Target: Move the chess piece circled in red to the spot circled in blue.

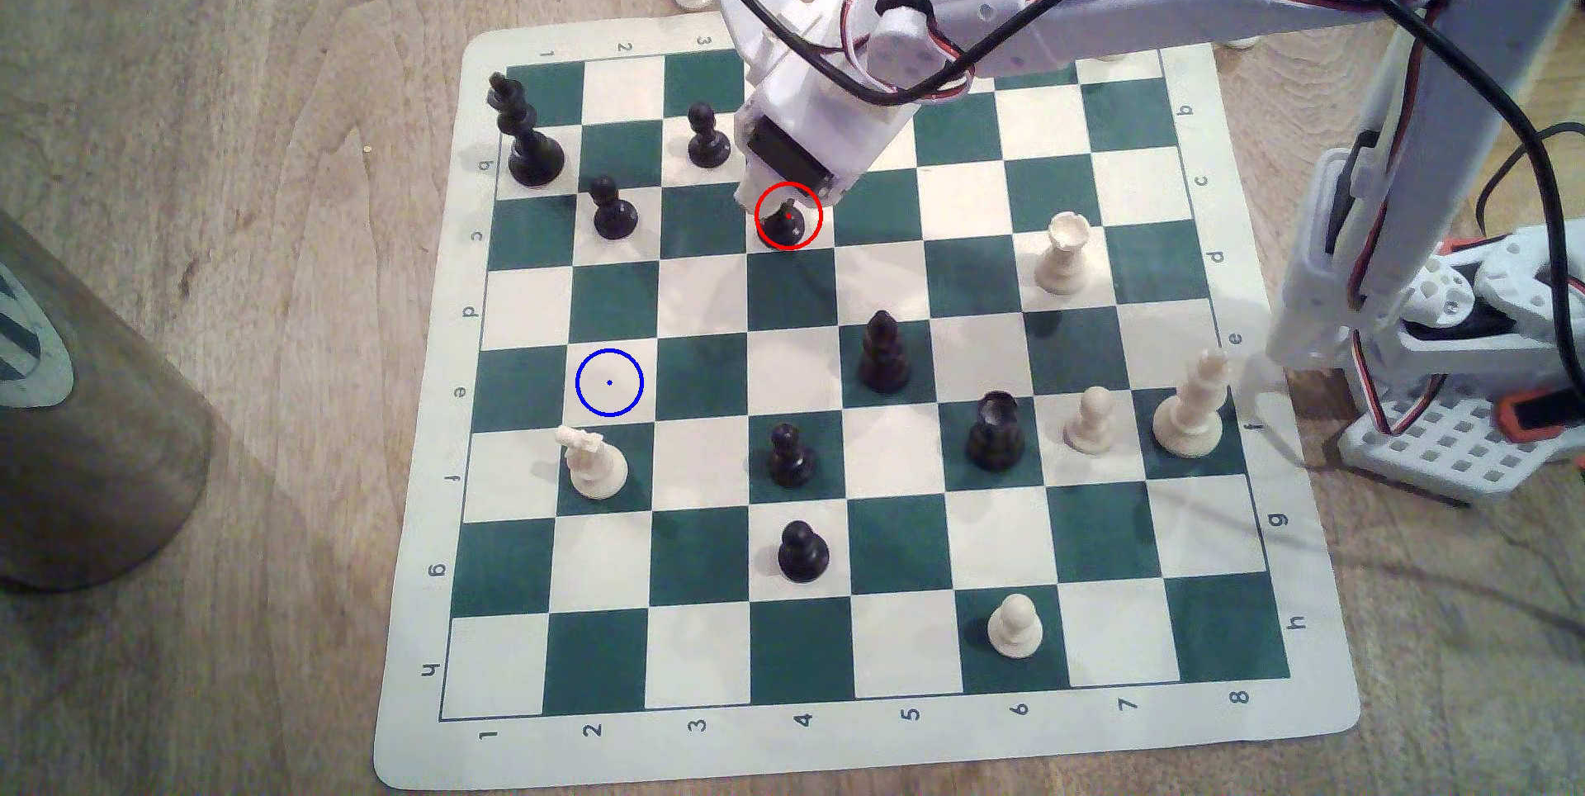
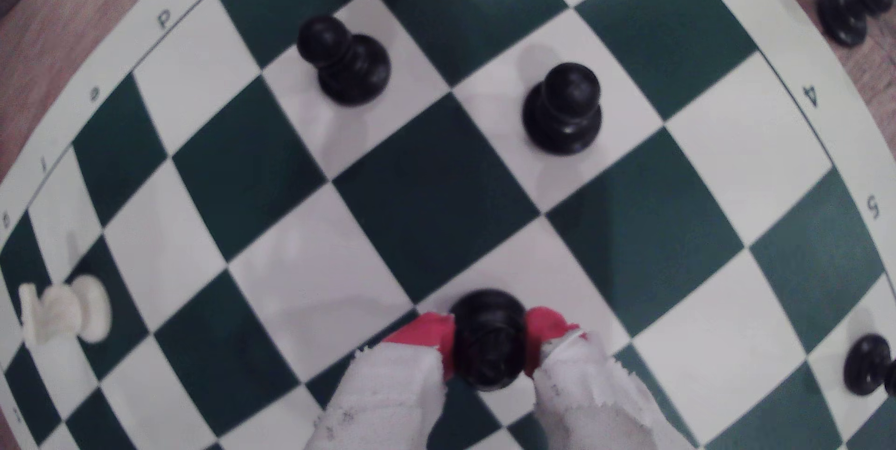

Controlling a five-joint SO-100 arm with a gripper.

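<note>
Hand grips the piece between its red pads on the red-circled square; I see the spot well apart, toward the exterior view's lower left, piece upright.

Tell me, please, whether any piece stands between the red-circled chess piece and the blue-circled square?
Nothing visible does. The claw has its fingers on either side of the chess piece, and the squares on the diagonal to the spot are bare. The nearest black pawn stands off that line.

chess piece on board, the spot toward exterior view's left
</note>
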